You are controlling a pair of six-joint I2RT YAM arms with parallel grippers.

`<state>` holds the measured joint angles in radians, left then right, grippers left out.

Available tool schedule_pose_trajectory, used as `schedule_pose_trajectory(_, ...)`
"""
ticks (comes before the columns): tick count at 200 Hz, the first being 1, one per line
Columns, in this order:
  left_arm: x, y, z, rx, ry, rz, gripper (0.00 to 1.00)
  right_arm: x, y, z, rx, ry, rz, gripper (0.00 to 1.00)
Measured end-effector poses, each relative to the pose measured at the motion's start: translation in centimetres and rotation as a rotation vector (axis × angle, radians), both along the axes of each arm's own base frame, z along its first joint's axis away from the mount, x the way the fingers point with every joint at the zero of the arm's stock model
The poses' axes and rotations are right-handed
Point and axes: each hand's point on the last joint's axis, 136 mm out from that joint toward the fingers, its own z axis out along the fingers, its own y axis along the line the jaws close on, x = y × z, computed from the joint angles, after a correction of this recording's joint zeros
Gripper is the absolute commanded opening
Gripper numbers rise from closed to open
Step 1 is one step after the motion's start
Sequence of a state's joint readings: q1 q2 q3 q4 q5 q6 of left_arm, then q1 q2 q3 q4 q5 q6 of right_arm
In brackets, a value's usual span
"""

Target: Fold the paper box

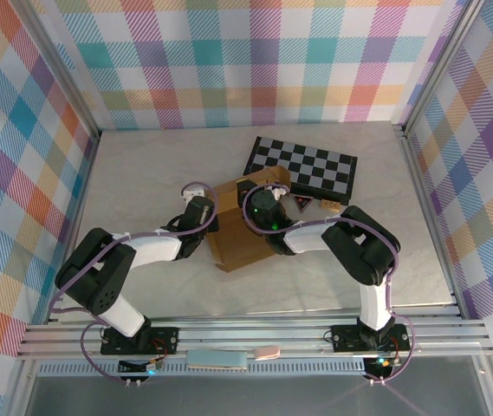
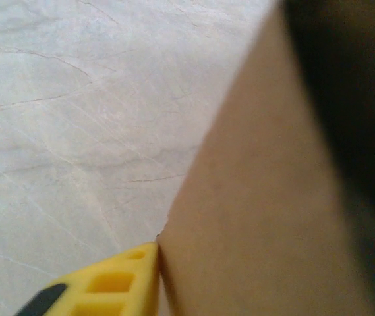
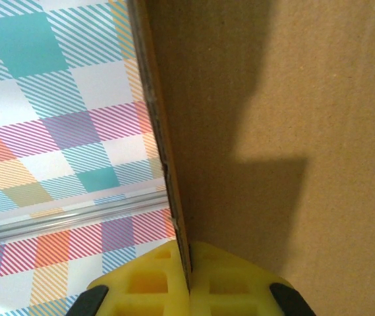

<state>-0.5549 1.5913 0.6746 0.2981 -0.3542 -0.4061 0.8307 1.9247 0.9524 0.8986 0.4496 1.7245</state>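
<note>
The paper box [image 1: 237, 247] is plain brown cardboard, partly folded, in the middle of the table. My left gripper [image 1: 206, 211] is at its left side. In the left wrist view one yellow finger [image 2: 118, 283] presses against a cardboard panel [image 2: 259, 217]; the panel hides the other finger. My right gripper [image 1: 261, 210] is over the top of the box. In the right wrist view it [image 3: 189, 266] is shut on the thin edge of an upright panel [image 3: 286, 99], one yellow finger on each side.
A black-and-grey checkered board [image 1: 302, 165] lies just behind the box to the right. Bare marble table [image 1: 142, 173] stretches to the left and back. Plaid walls enclose three sides, and an aluminium rail [image 1: 255, 334] runs along the front.
</note>
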Motion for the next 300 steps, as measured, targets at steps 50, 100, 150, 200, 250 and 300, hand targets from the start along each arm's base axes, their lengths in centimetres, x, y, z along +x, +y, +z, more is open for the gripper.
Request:
schedule_pose_trajectory(50,0.7,0.2,0.1,0.045,0.011,0.020,0.00,0.1,-0.1,0.1,-0.002,0.004,-0.011,0.00)
schedule_pose_trajectory(100,0.6,0.7,0.1,0.070,0.051,0.058,0.00,-0.5,0.4,-0.2,-0.026,0.058,0.026,0.45)
schedule_pose_trajectory(150,1.0,0.7,3.4,0.104,0.112,0.066,0.00,-2.3,-1.2,2.9,-0.167,0.108,0.154,0.79)
schedule_pose_trajectory(200,2.6,1.6,10.1,0.081,0.150,0.113,0.00,-1.9,-7.0,18.4,-0.340,-0.079,0.172,0.83)
schedule_pose_trajectory(250,1.8,2.2,13.9,0.089,0.235,0.101,0.00,-1.1,-10.8,23.4,-0.606,-0.134,0.266,0.77)
schedule_pose_trajectory(300,0.1,2.2,14.2,0.094,0.324,0.070,0.00,1.5,-8.1,20.5,-0.807,-0.083,0.454,0.70)
